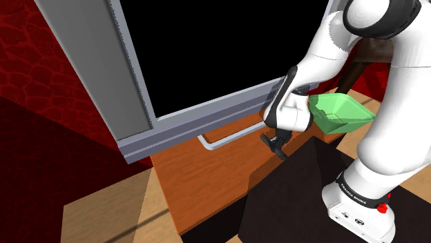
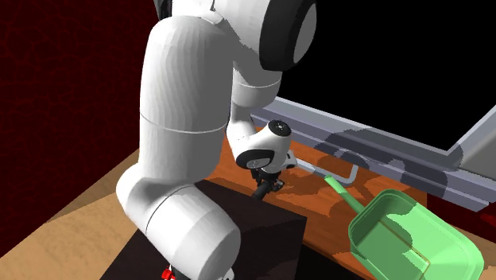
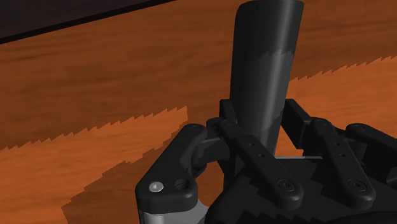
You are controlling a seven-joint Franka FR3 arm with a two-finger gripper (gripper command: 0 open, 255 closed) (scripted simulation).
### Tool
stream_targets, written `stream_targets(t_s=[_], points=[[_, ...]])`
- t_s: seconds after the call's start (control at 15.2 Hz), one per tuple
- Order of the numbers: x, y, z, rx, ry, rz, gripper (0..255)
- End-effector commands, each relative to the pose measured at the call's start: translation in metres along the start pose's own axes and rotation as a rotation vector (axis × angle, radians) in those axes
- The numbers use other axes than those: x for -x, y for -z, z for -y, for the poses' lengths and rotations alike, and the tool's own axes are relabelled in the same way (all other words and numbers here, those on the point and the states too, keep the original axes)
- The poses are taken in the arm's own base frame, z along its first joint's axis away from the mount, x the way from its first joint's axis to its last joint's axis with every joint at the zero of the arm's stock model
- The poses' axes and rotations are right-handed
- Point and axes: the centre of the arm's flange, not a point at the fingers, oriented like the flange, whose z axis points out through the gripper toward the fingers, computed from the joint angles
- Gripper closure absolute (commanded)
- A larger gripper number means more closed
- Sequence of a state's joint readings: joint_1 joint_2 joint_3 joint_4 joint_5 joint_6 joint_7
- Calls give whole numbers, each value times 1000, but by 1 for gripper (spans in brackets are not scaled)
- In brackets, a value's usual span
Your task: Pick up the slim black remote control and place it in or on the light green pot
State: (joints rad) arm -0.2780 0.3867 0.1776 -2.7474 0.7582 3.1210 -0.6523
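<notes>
While our claw (image 3: 259, 130) clamps the black remote (image 3: 264, 63) over a wooden top (image 3: 95, 83), green pot (image 1: 340, 114) near us, shoulder view's right.

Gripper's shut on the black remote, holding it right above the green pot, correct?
No, not above it. The gripper is shut on the black remote above the wooden top; the second exterior view shows the light green pot off to that view's right.

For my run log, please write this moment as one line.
gripper: shut on slim black remote | light green pot: apart from gripper, remote not in it | placing: not yet done
</notes>
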Motion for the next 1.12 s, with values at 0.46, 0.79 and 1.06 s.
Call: stream_targets(t_s=[0.46,0.79,1.06], points=[[0,47,4,-1,0,0,255],[1,73,6,-1,0,0,255],[1,95,8,-1,0,0,255]])
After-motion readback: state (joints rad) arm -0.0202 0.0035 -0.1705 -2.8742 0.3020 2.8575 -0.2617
